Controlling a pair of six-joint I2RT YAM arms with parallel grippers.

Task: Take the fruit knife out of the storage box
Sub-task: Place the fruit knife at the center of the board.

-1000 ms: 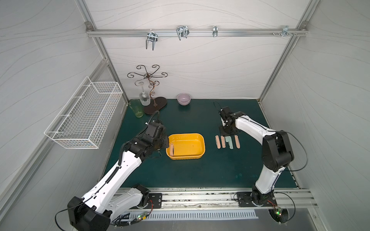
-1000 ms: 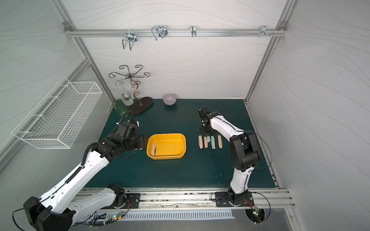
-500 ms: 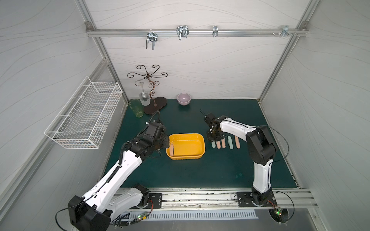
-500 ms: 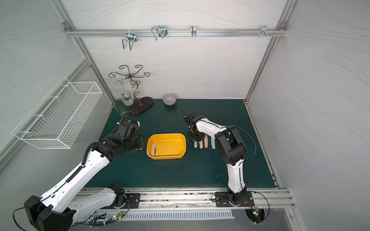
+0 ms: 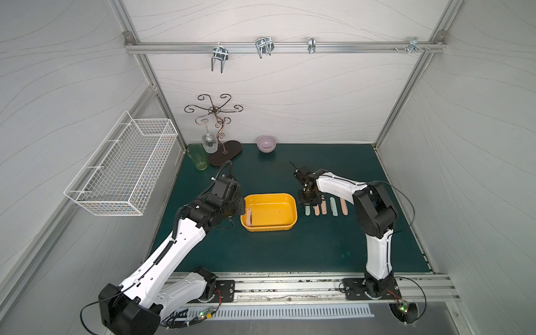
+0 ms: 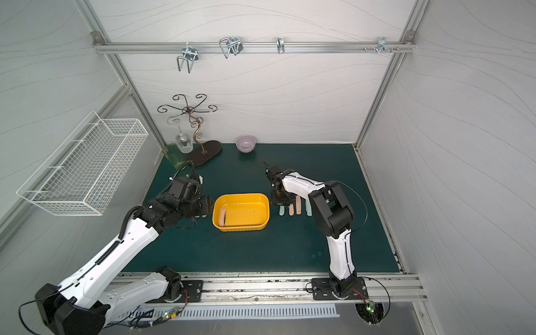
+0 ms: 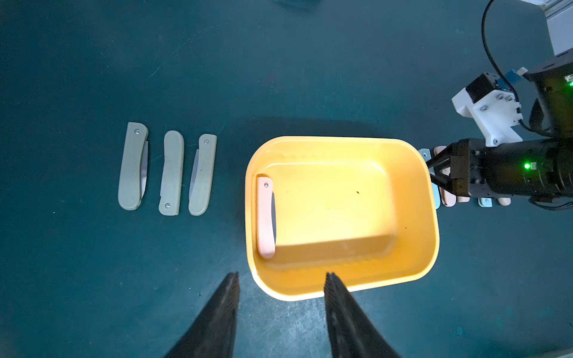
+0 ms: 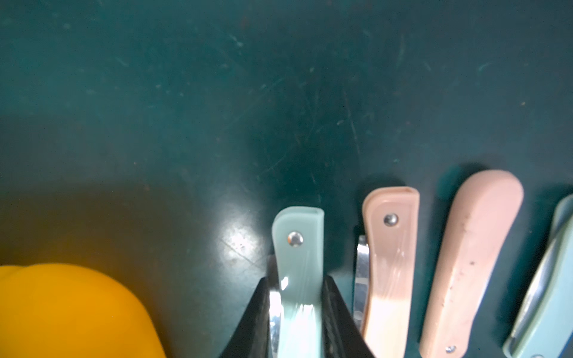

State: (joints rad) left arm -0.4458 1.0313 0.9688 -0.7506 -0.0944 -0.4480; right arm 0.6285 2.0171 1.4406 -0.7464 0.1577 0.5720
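The yellow storage box (image 5: pixel 285 224) (image 6: pixel 261 223) (image 7: pixel 415 217) sits mid-mat. One pink folded fruit knife (image 5: pixel 249 218) (image 6: pixel 222 217) (image 7: pixel 265 217) lies inside it along the left wall. My left gripper (image 7: pixel 280 276) (image 5: pixel 238 206) is open and empty, high over the mat at the box's left side. My right gripper (image 8: pixel 296 280) (image 5: pixel 309 200) is shut on a mint folded knife (image 8: pixel 298 248) (image 5: pixel 307 211), low at the mat just right of the box. A corner of the box (image 8: pixel 62 310) shows in the right wrist view.
Several pink and mint knives (image 5: pixel 333 207) (image 8: pixel 471 241) lie in a row right of the held one. Three grey-green knives (image 7: pixel 171 173) lie left of the box. A wire basket (image 5: pixel 124 171), glass stand (image 5: pixel 222 150), green cup (image 5: pixel 200 158) and purple bowl (image 5: pixel 266 143) stand at the back left.
My right arm swung left from behind the knife row to the row's end nearest the box, where a mint knife now sits in its jaws. The left arm has not moved.
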